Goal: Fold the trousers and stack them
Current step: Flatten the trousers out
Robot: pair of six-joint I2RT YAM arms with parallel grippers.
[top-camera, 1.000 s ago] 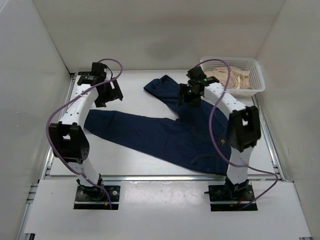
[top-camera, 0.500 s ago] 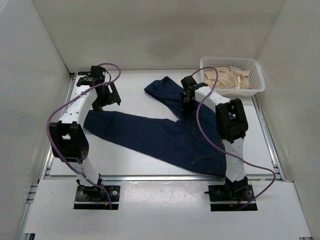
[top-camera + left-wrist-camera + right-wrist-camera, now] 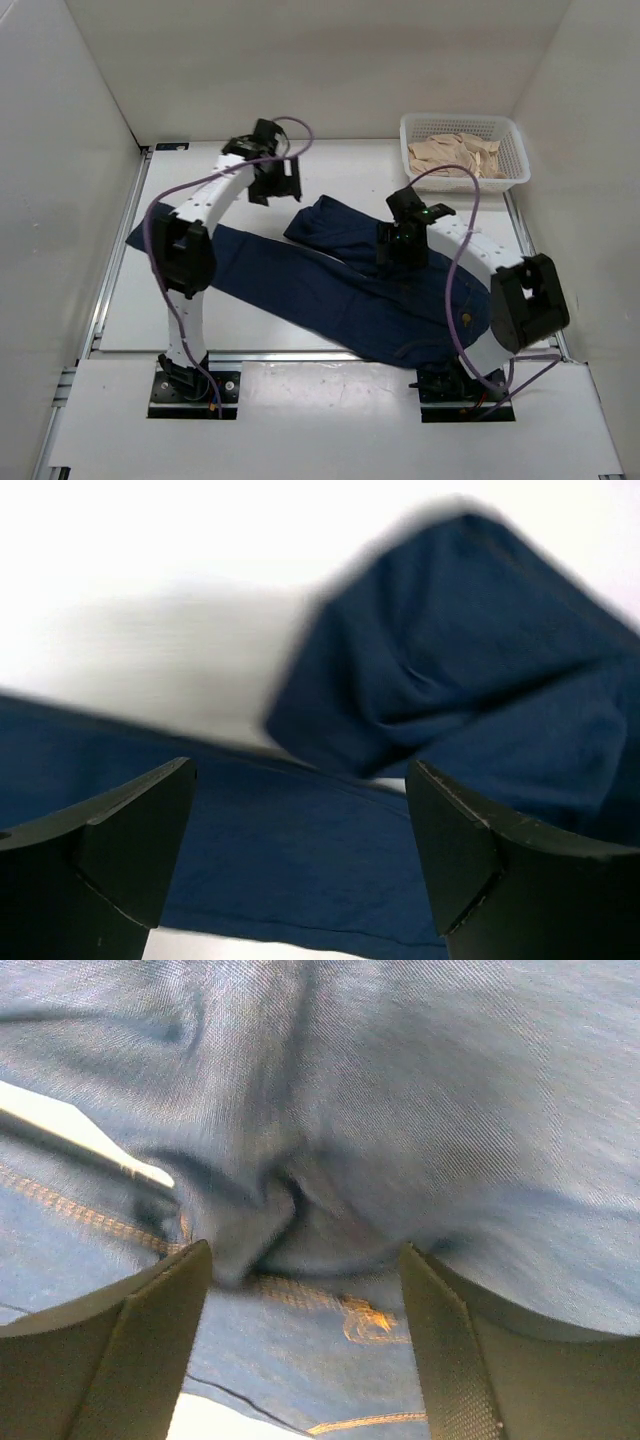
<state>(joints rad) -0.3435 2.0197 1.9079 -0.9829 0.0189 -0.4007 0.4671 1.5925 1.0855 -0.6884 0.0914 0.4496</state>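
The dark navy trousers (image 3: 300, 285) lie slanted across the table, one leg stretched out to the left edge. The other leg (image 3: 325, 220) is bunched toward the middle. My left gripper (image 3: 276, 184) hovers open just beyond that bunched leg. In the left wrist view its jaws (image 3: 300, 865) stand wide apart above the flat leg, with the bunched leg's end (image 3: 450, 650) ahead. My right gripper (image 3: 400, 248) is low over the crotch area. In the right wrist view it (image 3: 305, 1345) is open, holding nothing, over rumpled denim (image 3: 400, 1110) and an orange-stitched seam (image 3: 360, 1320).
A white plastic basket (image 3: 515, 175) holding beige cloth (image 3: 455, 152) stands at the back right corner. White walls close in the table on three sides. Bare tabletop (image 3: 200, 320) shows near the left arm's base.
My left arm has swung from the far left to the back middle. The right gripper moved nearer, from the upper leg to the crotch. The trousers spread out to both sides and slid toward the near edge.
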